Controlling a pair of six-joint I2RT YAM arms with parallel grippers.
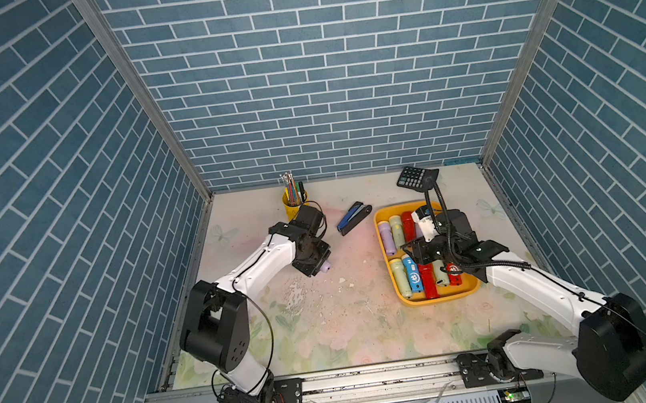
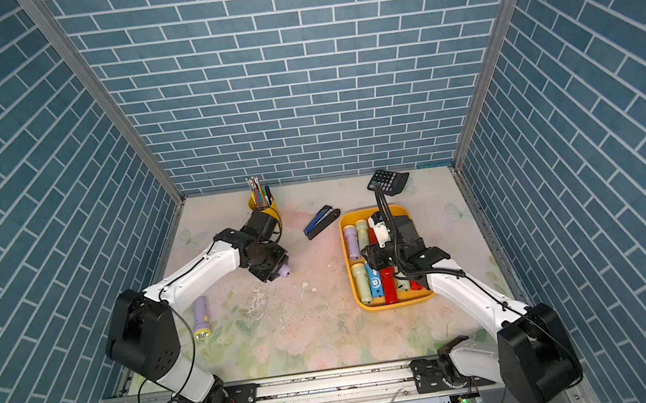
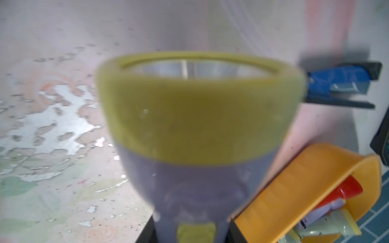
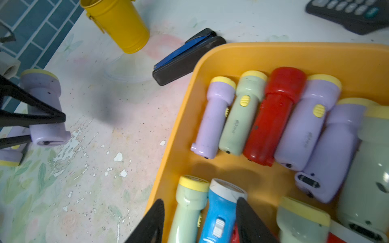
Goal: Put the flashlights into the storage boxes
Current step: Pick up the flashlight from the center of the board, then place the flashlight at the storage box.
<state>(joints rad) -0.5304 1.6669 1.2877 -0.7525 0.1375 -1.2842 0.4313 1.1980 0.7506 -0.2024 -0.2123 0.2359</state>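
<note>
One loose lilac flashlight [image 2: 200,316] is lying on the table by the left arm's base. Further out, the left gripper [image 4: 47,128] is clamped on a second lilac flashlight [image 3: 197,117], well apart from the yellow tray [image 4: 273,54]. I'd lift it over the rim into a bare spot, dodging the right gripper [image 4: 200,202] that hangs spread and empty over the tray.

Blue brick-pattern walls [image 1: 319,85] box in three sides, aluminium posts [image 1: 141,91] at the corners. The floral tabletop [image 1: 350,333] shows chipped, worn patches [image 1: 295,296] under even light.
</note>
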